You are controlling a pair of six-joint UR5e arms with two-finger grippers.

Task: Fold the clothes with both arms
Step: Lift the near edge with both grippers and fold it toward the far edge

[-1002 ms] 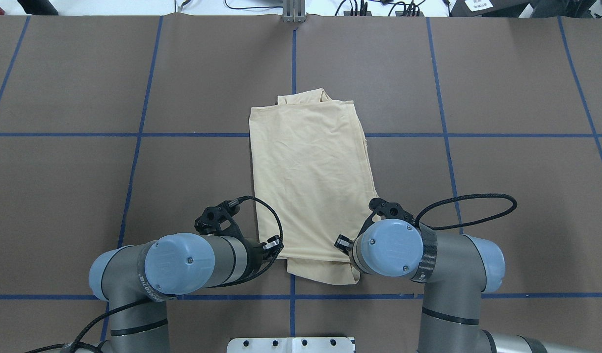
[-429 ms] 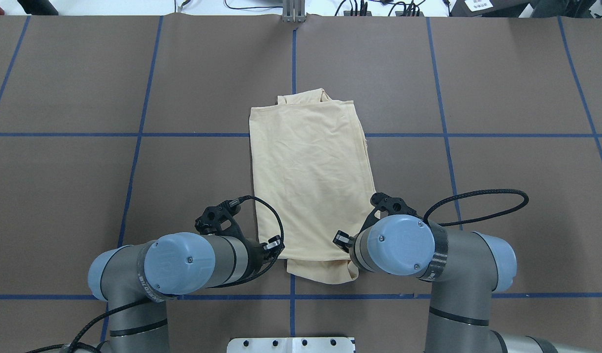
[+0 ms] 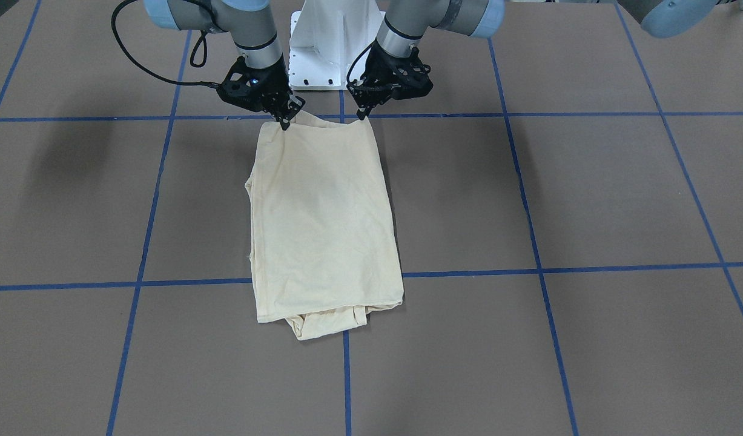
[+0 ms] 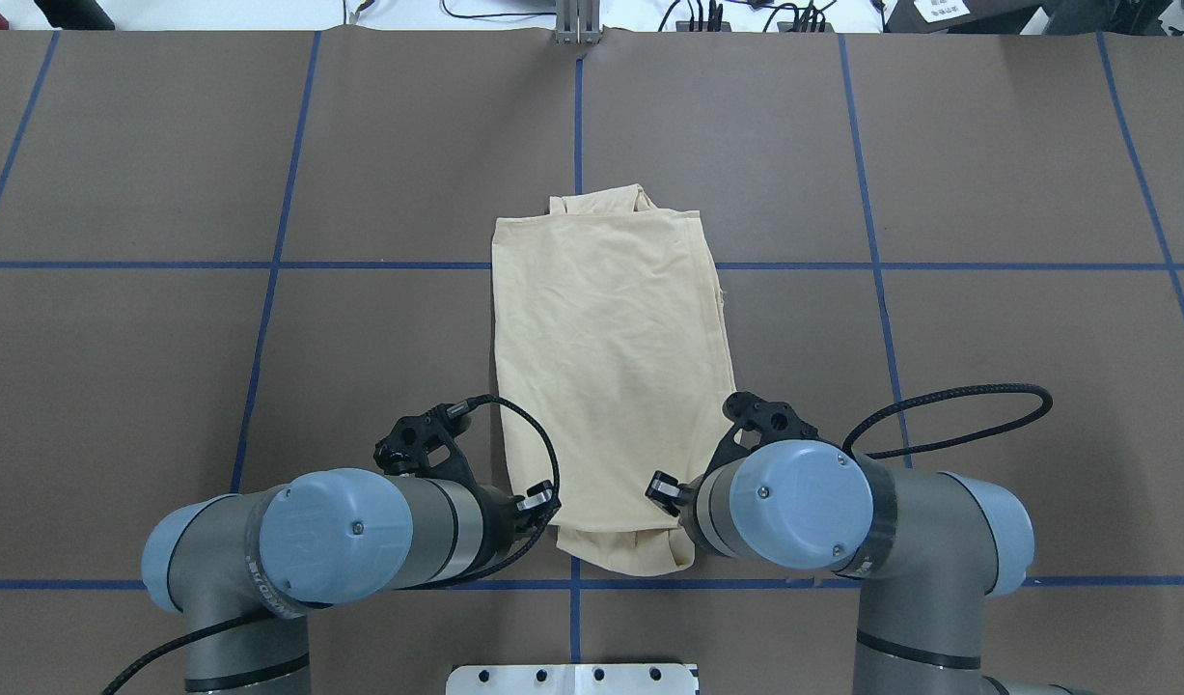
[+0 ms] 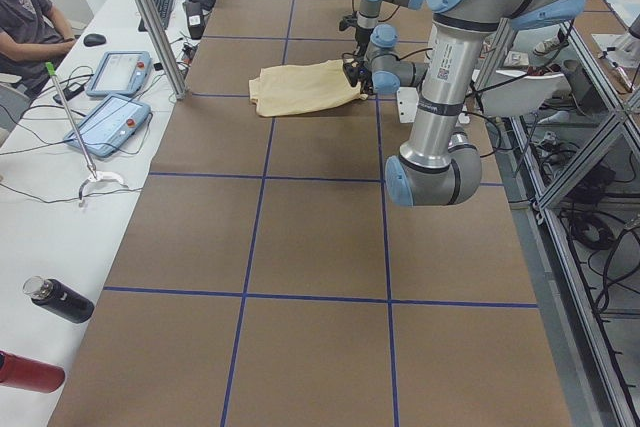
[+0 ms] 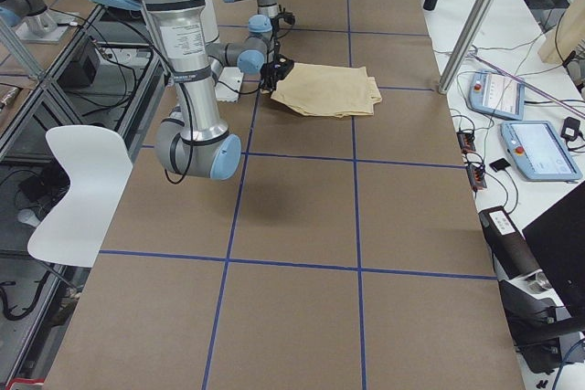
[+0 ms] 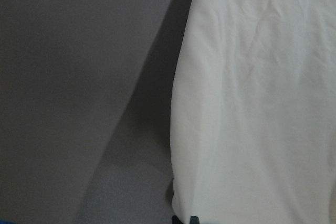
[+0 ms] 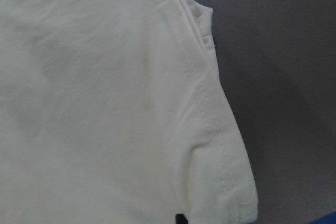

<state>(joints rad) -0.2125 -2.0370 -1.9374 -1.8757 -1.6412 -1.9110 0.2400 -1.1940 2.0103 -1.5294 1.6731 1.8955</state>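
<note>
Left pincer (image 3: 363, 113) and right pincer (image 3: 284, 120) each clamp a near T-shirt (image 3: 323, 218) corner, so I can lift and drag it toward the base.

You have one cream T-shirt (image 4: 611, 367) and two grippers at its edge, the left gripper (image 3: 364, 115) and the right gripper (image 3: 284, 123). Just behind them stands one pedestal base (image 3: 332, 42). Well apart from them, count two teach pendants (image 5: 121, 72), two bottles (image 5: 58, 300) and one white chair (image 6: 78, 194).

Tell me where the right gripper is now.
In the front-facing view the right gripper sits upper left of centre, pinching a base-side corner of the T-shirt, near the white pedestal, the left gripper at the other corner.
</note>
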